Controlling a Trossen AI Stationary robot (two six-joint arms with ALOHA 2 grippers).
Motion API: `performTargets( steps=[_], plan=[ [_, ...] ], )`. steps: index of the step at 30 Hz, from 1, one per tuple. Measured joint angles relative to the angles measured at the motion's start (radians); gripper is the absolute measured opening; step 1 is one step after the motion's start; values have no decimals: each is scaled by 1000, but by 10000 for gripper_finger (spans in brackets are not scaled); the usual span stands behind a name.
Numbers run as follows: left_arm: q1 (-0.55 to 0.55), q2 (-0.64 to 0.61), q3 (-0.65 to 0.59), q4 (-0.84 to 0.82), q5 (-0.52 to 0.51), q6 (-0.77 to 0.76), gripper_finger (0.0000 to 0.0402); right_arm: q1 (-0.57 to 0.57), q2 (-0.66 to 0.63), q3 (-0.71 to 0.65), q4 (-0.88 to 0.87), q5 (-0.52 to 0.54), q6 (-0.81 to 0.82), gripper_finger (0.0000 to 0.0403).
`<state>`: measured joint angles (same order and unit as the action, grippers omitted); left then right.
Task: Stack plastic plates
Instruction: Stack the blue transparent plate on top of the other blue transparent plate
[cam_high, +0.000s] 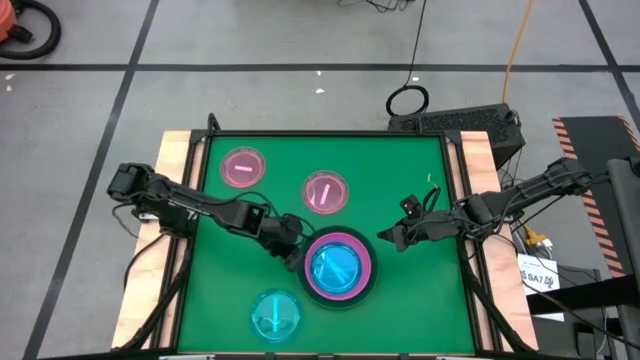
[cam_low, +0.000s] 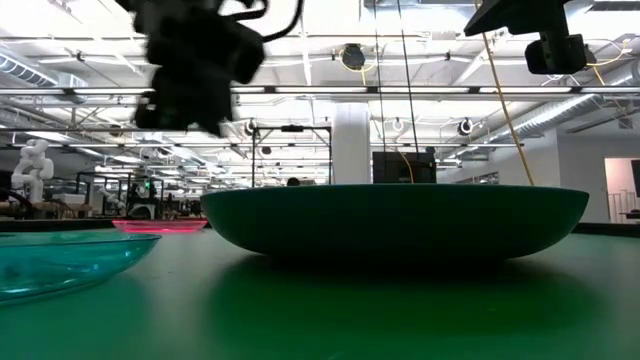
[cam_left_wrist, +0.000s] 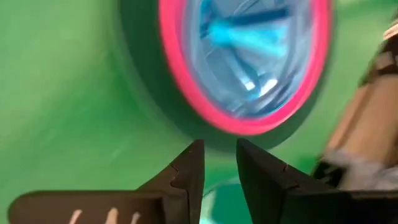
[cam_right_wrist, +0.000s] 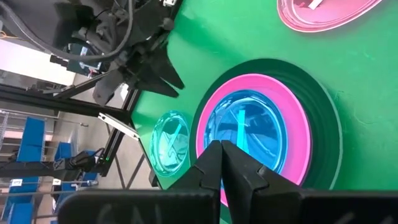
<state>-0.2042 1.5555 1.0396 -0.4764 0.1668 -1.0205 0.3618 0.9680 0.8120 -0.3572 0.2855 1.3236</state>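
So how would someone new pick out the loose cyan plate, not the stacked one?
Start at the plate stack on the green table: dark green, hot pink, cyan on top. Nearer the camera-side edge, on the left arm's side, lies a small translucent cyan plate alone. The other two loose plates are pink.
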Motion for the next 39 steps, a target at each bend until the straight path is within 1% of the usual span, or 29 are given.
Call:
performTargets(
  steps=[3, 6, 7, 11, 14, 19, 26, 31, 34, 36, 39],
  plan=[
    [-23, -25, 0, -124, -26, 55, 108, 0, 0, 0, 0, 0, 3, 4],
    [-46, -27, -3, -266, -34, 116, 139, 0, 0, 0, 0, 0, 3, 4],
    [-54, -27, -6, -287, -34, 134, 152, 0, 0, 0, 0, 0, 3, 4],
    [-94, -27, -15, -288, -60, 174, 203, 0, 0, 0, 0, 0, 2, 4],
    [-129, -27, -15, -285, -84, 181, 221, 0, 0, 0, 0, 0, 3, 4],
    [-180, -27, -15, -290, -138, 157, 225, 0, 0, 0, 0, 0, 3, 4],
    [-250, -27, -15, -341, -214, 146, 225, 0, 0, 0, 0, -2, -3, 4],
    [-279, -27, -28, -338, -244, 115, 225, 0, 0, 0, -1, -1, -16, 4],
    [-281, -27, -76, -305, -222, 92, 225, 0, 0, 0, -9, -2, -32, 4],
    [-289, -27, -110, -218, -180, 83, 225, 0, 0, 0, -31, -2, -31, 4],
    [-320, -27, -133, -149, -167, 61, 225, 2, 0, 0, -46, -3, -28, 4]
  ],
)
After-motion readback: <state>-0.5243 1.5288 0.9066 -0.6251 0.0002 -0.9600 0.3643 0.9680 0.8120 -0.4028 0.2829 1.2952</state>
